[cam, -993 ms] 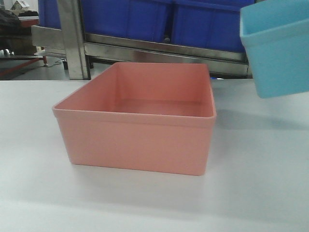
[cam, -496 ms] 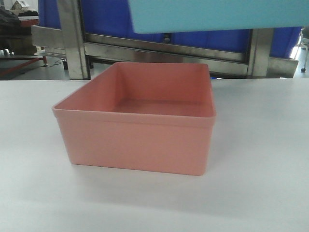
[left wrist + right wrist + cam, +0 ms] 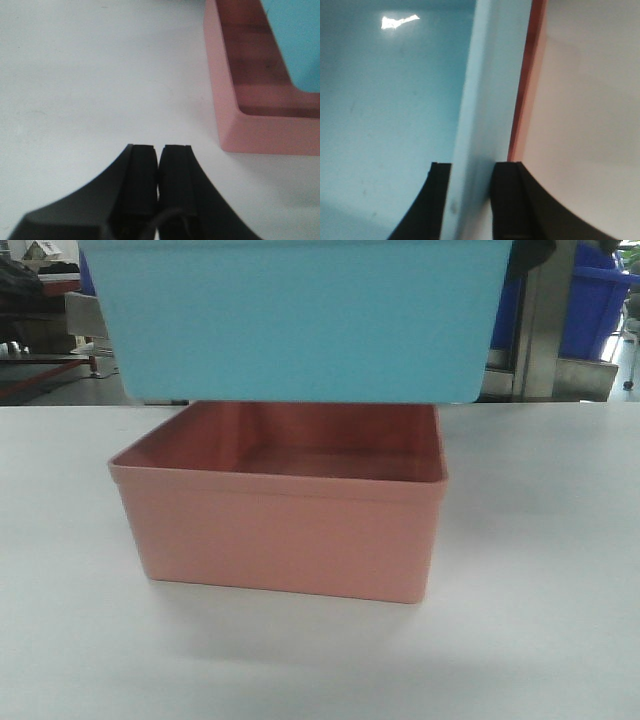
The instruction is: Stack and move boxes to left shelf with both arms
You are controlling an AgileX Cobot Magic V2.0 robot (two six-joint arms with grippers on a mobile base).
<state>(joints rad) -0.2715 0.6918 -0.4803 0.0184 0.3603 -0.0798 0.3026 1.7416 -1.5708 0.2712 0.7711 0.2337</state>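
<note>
The left claw [image 3: 159, 150], shut tight and empty, hung over the white table [image 3: 75, 75] just beside the pink box [image 3: 260, 132]. That smooth, open box sat empty on the table. The blue box [image 3: 300, 320] hung right above it, likely to drop inside. The right claw [image 3: 472, 167] pinched its side wall.

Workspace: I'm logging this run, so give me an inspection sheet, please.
Surface: white tabletop, no marks seen.
Job's things: pink box rests on the tabletop; blue box hangs over it, not seated.
Clutter: nothing seen.
Grippers: left gripper shut, empty, beside the pink box; right gripper clamped on the blue box's wall.
Cables: nothing seen.
Surroundings: steel rack and dark blue crate behind the table.
</note>
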